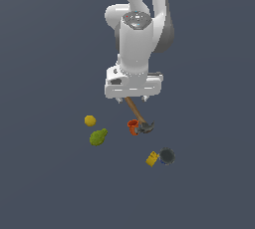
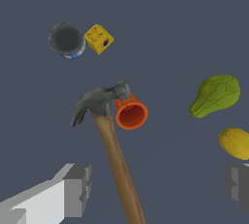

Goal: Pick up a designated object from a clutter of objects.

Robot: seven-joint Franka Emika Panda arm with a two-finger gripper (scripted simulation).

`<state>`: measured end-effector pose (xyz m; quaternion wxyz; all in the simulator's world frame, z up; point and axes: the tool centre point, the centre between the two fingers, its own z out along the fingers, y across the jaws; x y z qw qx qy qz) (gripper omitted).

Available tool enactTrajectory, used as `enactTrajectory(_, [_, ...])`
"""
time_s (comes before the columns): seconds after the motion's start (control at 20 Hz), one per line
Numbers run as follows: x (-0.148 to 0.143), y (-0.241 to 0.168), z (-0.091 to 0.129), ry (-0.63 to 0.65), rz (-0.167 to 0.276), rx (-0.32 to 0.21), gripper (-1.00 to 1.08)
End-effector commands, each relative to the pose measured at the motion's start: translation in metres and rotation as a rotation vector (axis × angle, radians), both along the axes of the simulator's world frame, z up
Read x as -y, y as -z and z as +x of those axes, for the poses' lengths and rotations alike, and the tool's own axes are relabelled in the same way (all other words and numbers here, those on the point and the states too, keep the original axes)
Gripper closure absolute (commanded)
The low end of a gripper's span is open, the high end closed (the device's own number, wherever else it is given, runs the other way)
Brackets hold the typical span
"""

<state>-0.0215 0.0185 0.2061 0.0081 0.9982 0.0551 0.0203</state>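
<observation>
Hammer (image 2: pixel 109 135) lies flat on the dark grey floor (image 1: pixel 45 183), wooden handle running back under the arm's hand, grey claw head pointing away from it. In the exterior view only the far half of the handle and the head (image 1: pixel 146 127) show; rest is hidden behind the white gripper (image 1: pixel 132 99).

Right against the head sits the orange-red cup (image 2: pixel 131 113), tipped on its side w/ the open mouth facing the wrist cam. Looks like it's touching the head's striking face, or as near as makes no diff. That's the one thing crowding the hammer, but it's at the head end, not along the handle.

Other bits are well apart from it: dark round can (image 2: pixel 66 40) w/ the yellow block (image 2: pixel 98 38) just beside it, past the head. Green pear-like lump (image 2: pixel 216 95) and yellow ball (image 2: pixel 236 142) off to one side, on the exterior view's left; ball is cut by the wrist frame edge.

Jaws are spread wide apart, nothing between them but the handle down on the floor, and no contact w/ it that I can see. In the wrist view one finger (image 2: pixel 77 190) sits to one side of the handle, the other is only partly in frame on the far side. The handle's butt end runs out of the picture, so can't say where it stops. From the exterior cam the fingertips are just tiny nubs under the hand, above the floor.
</observation>
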Motion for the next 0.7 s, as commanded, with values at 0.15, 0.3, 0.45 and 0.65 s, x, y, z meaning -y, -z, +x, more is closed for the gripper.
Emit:
enactTrajectory(0.15, [-0.014,0.054,-0.028,-0.036,0.003,-0.015,-0.92])
enactTrajectory(0.3, [-0.02,0.079,-0.044,-0.053,0.006,-0.023,-0.92])
enactTrajectory(0.45, [-0.025,0.097,-0.059,-0.068,0.008,-0.029,-0.92])
enactTrajectory(0.65, [-0.03,0.115,-0.075,-0.082,0.01,-0.036,-0.92])
